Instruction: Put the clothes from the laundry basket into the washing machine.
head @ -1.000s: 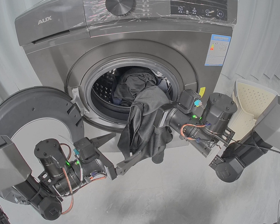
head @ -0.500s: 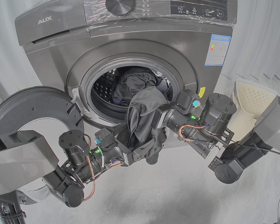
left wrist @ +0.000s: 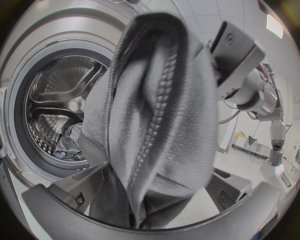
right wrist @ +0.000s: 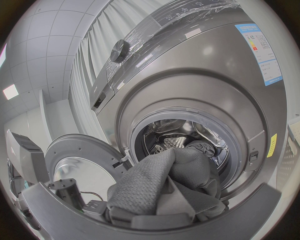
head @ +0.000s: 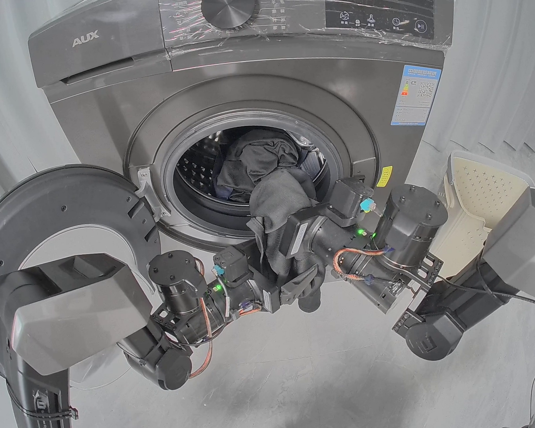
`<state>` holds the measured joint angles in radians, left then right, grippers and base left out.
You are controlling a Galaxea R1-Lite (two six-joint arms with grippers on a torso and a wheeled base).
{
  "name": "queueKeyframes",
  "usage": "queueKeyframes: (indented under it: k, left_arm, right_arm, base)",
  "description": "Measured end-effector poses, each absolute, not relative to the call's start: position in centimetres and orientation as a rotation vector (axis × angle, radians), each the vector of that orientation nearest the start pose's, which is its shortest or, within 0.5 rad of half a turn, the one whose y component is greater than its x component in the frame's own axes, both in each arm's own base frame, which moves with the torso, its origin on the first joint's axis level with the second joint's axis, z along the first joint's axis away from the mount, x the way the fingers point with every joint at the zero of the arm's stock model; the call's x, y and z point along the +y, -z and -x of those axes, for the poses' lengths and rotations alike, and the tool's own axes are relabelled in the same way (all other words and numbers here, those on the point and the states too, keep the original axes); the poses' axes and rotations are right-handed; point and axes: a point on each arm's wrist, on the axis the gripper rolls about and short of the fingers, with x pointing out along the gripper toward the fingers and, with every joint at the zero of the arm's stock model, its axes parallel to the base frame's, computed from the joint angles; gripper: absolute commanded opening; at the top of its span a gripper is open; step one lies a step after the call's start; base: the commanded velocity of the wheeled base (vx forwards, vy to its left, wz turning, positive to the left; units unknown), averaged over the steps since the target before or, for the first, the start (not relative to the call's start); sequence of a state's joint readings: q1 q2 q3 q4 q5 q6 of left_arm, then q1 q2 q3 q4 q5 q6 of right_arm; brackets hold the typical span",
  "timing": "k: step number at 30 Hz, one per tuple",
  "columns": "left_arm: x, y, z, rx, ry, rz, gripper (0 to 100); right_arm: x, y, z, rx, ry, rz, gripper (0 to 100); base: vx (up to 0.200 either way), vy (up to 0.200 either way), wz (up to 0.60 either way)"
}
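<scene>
A dark grey garment hangs out of the washing machine's drum opening and down over its lip. My right gripper is at the lip, shut on the garment, whose cloth bunches over its fingers. Just below, my left gripper is open, its fingers spread on either side of the garment's hanging lower part. More dark clothes lie inside the drum. The cream perforated laundry basket stands to the right of the machine.
The round door is swung fully open to the left, close behind my left arm. The grey washing machine front fills the space ahead. Bare grey floor lies below both arms.
My left arm has swung right and down from beside the door until its open fingers straddle the hanging cloth. The right gripper has shifted slightly left, and the garment is more bunched.
</scene>
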<state>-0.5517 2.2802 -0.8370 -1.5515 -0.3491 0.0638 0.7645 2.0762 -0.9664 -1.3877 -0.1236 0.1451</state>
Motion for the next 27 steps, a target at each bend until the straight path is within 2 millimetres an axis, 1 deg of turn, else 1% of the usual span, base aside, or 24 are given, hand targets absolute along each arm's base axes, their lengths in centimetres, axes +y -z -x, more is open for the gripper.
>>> queueKeyframes:
  k: [5, 10, 19, 20, 27]
  left_arm:
    - [-21.6, -7.3, -34.9, -0.173, 0.826, -0.033, 100]
    - [-21.3, -6.6, -36.5, -0.183, 0.783, -0.030, 100]
    - [-21.0, -4.8, -37.4, -0.151, 0.765, -0.035, 100]
    - [-21.0, -4.7, -37.4, -0.150, 0.763, -0.034, 0]
    - [-20.9, -4.5, -37.5, -0.146, 0.759, -0.033, 0]
  right_arm:
    - [27.1, -16.7, -27.8, -0.202, -0.667, -0.264, 0]
    - [27.2, -16.4, -27.5, -0.190, -0.674, -0.261, 0]
    - [27.2, -16.5, -27.3, -0.188, -0.676, -0.263, 0]
    - [27.2, -16.5, -27.3, -0.189, -0.676, -0.263, 0]
    - [26.8, -16.7, -27.3, -0.190, -0.671, -0.269, 0]
  base:
    - [0.000, 0.000, 0.00]
    - [0.000, 0.000, 0.00]
    - [0.000, 0.000, 0.00]
    - [0.000, 0.000, 0.00]
    - [0.000, 0.000, 0.00]
